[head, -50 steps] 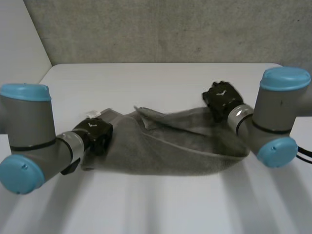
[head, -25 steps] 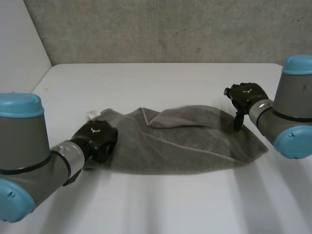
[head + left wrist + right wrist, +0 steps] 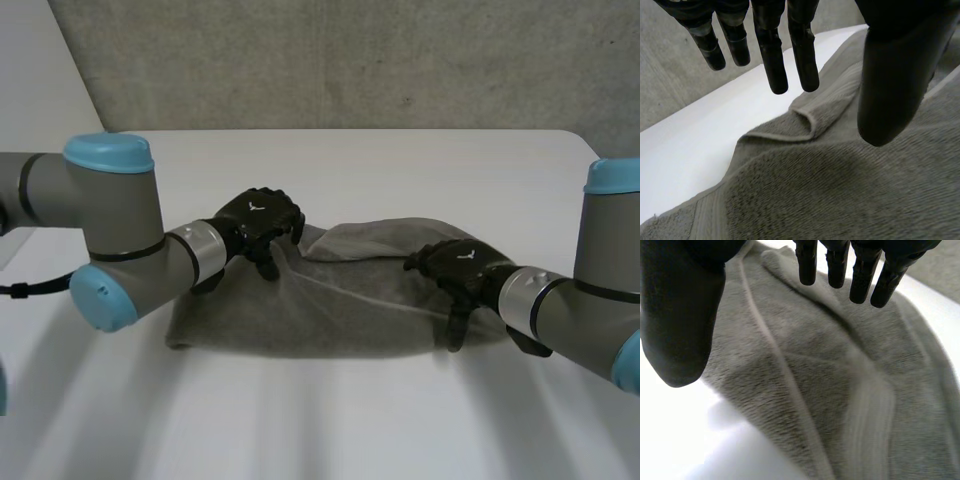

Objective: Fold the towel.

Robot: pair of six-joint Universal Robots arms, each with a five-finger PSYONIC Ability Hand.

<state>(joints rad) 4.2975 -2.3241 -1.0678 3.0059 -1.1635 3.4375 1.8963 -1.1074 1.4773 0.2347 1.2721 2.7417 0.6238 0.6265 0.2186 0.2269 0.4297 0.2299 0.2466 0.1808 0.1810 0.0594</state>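
Note:
A grey towel (image 3: 330, 300) lies folded and rumpled across the middle of the white table (image 3: 400, 165). A loose flap (image 3: 370, 238) is turned over along its far edge. My left hand (image 3: 258, 220) hovers over the towel's far left part, open, fingers (image 3: 771, 60) straight and thumb apart above the towel (image 3: 840, 195) and a rolled fold (image 3: 807, 120). My right hand (image 3: 455, 270) hangs over the towel's right end, open too. Its thumb (image 3: 680, 315) and fingers spread above the cloth (image 3: 830, 385) with nothing between them.
A grey wall (image 3: 350, 60) stands behind the table's far edge. Bare table surface lies in front of the towel (image 3: 320, 420) and beyond it. The table's left edge runs near my left arm (image 3: 110, 230).
Both hands have let go of the towel's ends and opened. They have moved inward above the cloth, the left one away from me, the right one toward me. The towel now lies slack.

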